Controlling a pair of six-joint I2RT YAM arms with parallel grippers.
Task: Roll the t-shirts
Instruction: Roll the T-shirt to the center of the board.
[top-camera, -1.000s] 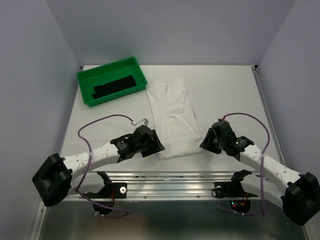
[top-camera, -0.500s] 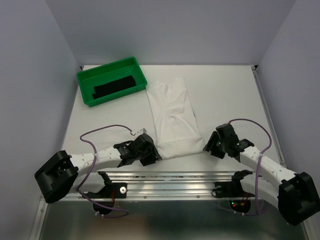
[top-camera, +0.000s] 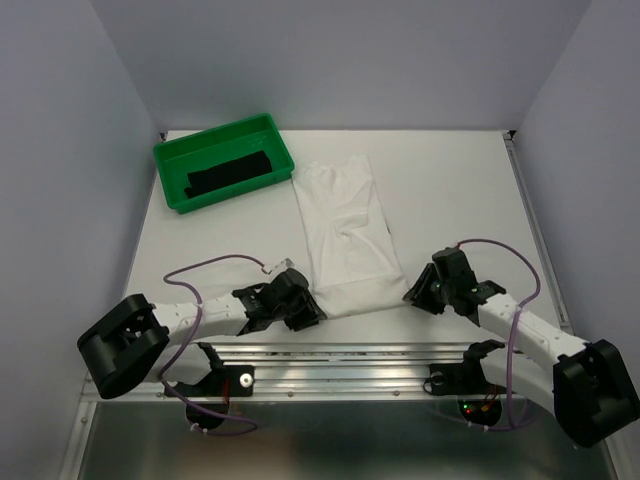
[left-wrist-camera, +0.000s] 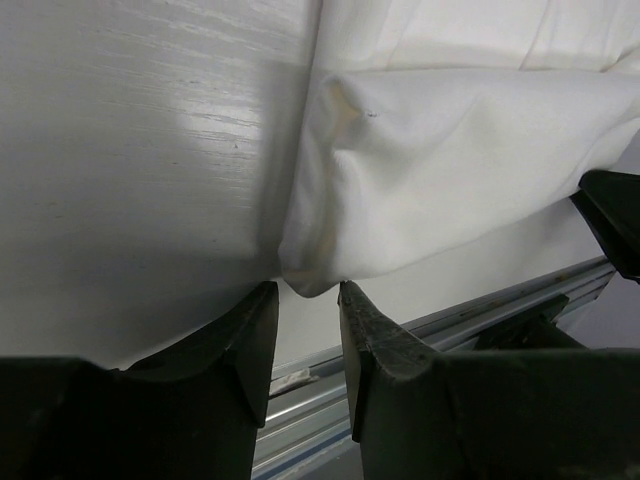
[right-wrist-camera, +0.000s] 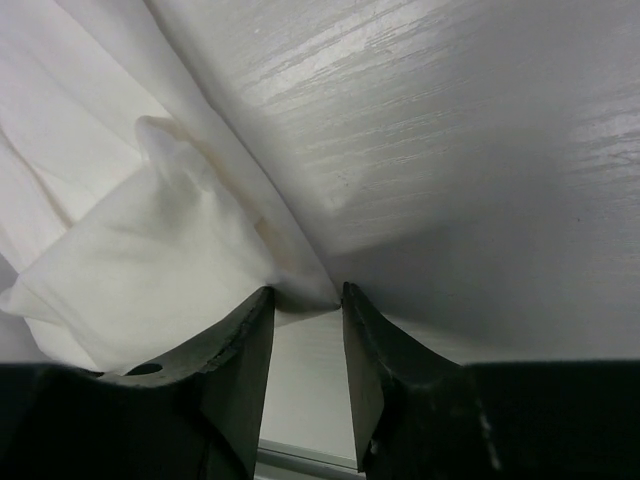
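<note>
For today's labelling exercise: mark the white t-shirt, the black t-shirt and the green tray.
white t-shirt (top-camera: 345, 235), top view, middle of the cloth.
black t-shirt (top-camera: 228, 175), top view, middle of the strip.
green tray (top-camera: 210, 150), top view, bare floor.

Green tray (top-camera: 215, 148) fills far-left corner of table (top-camera: 450, 180). White t-shirt (top-camera: 345, 230) lies along middle. Right of shirt: wide bare strip up to far wall (top-camera: 350, 60). Left of shirt: narrower passage, tray at its far end. Left arm (top-camera: 200, 315), right arm (top-camera: 520, 325) crowd near edge.
</note>
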